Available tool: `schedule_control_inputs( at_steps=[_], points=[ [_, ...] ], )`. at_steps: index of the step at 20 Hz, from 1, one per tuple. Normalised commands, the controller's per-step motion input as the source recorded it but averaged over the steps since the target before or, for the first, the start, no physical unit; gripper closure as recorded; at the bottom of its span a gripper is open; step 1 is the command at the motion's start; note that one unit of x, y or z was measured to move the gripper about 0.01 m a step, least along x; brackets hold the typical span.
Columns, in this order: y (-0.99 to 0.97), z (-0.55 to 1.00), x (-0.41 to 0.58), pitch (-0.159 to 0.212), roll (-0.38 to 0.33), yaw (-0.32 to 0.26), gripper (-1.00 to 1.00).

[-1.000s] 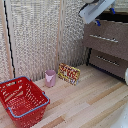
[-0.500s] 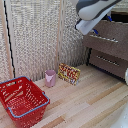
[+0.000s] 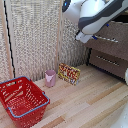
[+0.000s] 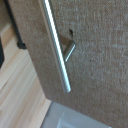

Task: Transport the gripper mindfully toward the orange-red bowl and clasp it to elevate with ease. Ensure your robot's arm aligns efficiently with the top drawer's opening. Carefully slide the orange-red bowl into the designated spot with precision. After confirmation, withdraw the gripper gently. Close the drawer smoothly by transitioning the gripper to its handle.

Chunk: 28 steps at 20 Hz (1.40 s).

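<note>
The long slim silver bar handle could be missed if approached off-centre, though the gripper is open

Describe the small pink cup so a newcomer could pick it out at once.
Start at the tall woven screen at the back of the wooden floor. At its foot stands the pink cup, between the red wire basket and a patterned red-and-yellow box. It is the only plain pink, open-topped thing there.
</note>
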Motion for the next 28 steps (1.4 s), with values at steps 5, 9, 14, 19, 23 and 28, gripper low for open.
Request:
schedule_control_inputs(
  at_steps=[5, 9, 14, 19, 23, 28],
  points=[
    [0.00, -0.11, 0.035, 0.251, -0.243, 0.129, -1.00],
    [-0.12, 0.00, 0.100, 0.359, -0.013, 0.105, -1.00],
    [-0.31, 0.00, 0.255, 0.159, 0.005, 0.151, -1.00],
    [-0.49, 0.19, 0.201, -0.093, 0.036, 0.102, -1.00],
    [-0.35, 0.25, 0.053, -0.201, 0.000, 0.022, -1.00],
    [-0.29, 0.07, 0.083, -0.144, 0.007, 0.003, 1.00]
  ],
)
